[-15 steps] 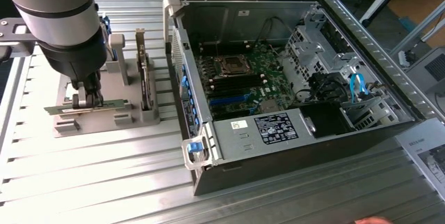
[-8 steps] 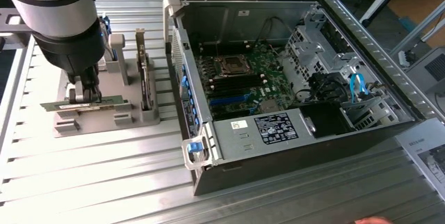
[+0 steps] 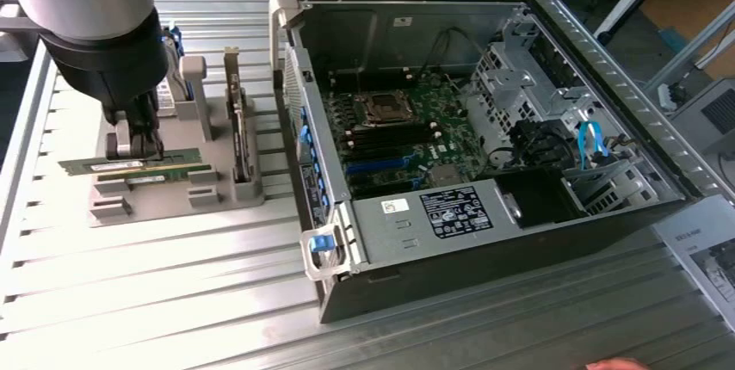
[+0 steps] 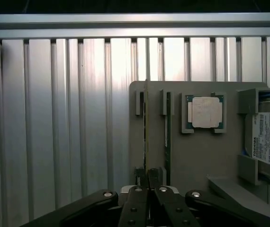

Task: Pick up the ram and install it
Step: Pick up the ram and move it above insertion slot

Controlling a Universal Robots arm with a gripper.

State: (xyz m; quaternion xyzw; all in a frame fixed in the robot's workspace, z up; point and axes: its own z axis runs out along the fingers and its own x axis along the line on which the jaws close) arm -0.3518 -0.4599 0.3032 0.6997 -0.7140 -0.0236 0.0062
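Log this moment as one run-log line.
gripper: shut on ram | where: at holder | second ram: in holder | case: open | ram: not yet installed

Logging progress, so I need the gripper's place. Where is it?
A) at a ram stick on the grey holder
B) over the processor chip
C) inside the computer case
A: the gripper is shut on the ram standing in the grey holder.

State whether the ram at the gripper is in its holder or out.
In: the ram stands on edge in the grey holder slots, gripper shut on it.
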